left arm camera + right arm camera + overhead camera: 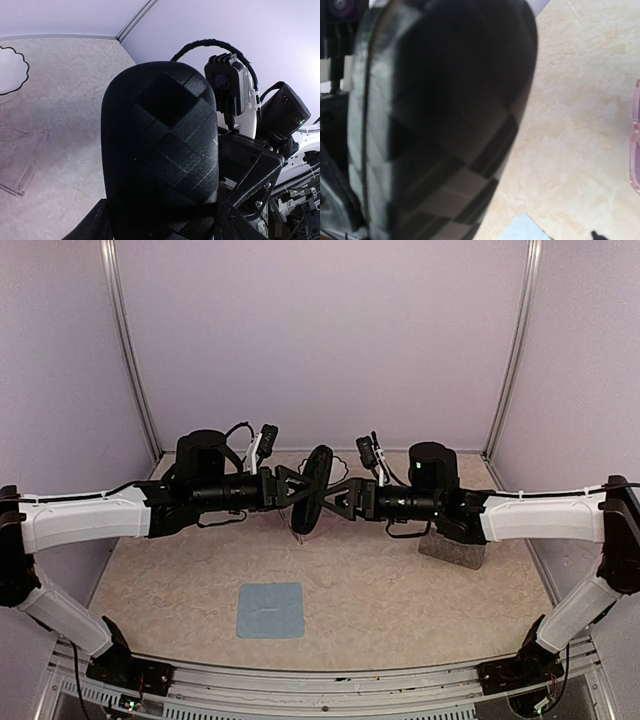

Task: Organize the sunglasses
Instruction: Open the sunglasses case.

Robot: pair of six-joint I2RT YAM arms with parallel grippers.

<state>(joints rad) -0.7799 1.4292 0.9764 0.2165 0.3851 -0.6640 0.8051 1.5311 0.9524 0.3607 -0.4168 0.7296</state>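
Observation:
A black oblong glasses case (316,490) with a woven pattern hangs upright in mid-air between my two arms. My left gripper (291,489) is shut on it from the left, and my right gripper (344,497) is still open beside it on the right. The case fills the left wrist view (160,150) and the right wrist view (445,115). The pale pinkish-clear sunglasses (298,530) lie on the table under the case. They also show in the left wrist view (22,167) and at the right wrist view's edge (635,150). The dark round-lens sunglasses are hidden.
A grey speckled case (455,546) stands on the table under my right arm. A light blue cloth (271,609) lies near the front, also in the right wrist view (522,229). A white scalloped dish (7,70) sits at the back.

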